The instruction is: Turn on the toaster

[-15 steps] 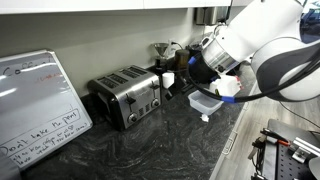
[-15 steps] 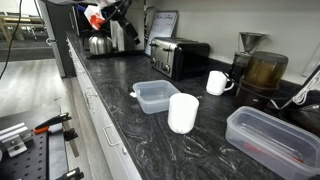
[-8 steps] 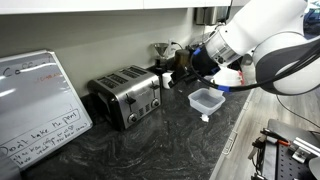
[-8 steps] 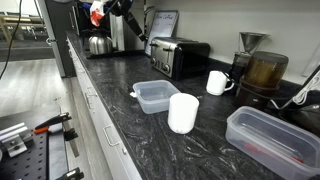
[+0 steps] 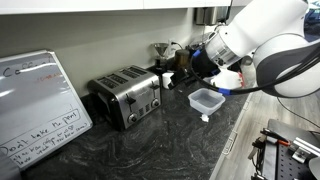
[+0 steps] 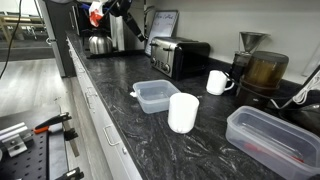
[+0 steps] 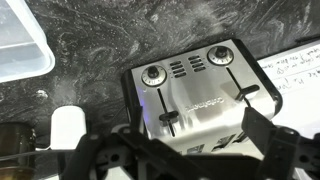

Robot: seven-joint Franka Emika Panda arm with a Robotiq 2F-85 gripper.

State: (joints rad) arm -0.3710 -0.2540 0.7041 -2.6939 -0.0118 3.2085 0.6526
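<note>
Toaster [image 5: 127,95] is sitting on the dark marbled worktop [image 5: 150,150], back to the wall, front with knobs and levers facing out into the room. Gripper [image 5: 190,68] is hanging in the air, higher than the toaster and out in front of it, not touching it. Jaws are standing wide, gripping nothing. In the wrist view the toaster's front panel is showing between the two dark fingers [image 7: 270,145]: two round knobs and two slide levers, neither finger touching them. Seen along the worktop in an exterior view, the gripper [image 6: 138,30] is again sitting up and off the toaster's front side. Whiteboard [image 5: 35,105] is leaning just beside the toaster at one end. Clear plastic tub [image 5: 207,100] is sitting near the toaster's other end, further out from the wall. White mug [image 6: 217,82] is standing near the toaster on that same end.
</note>
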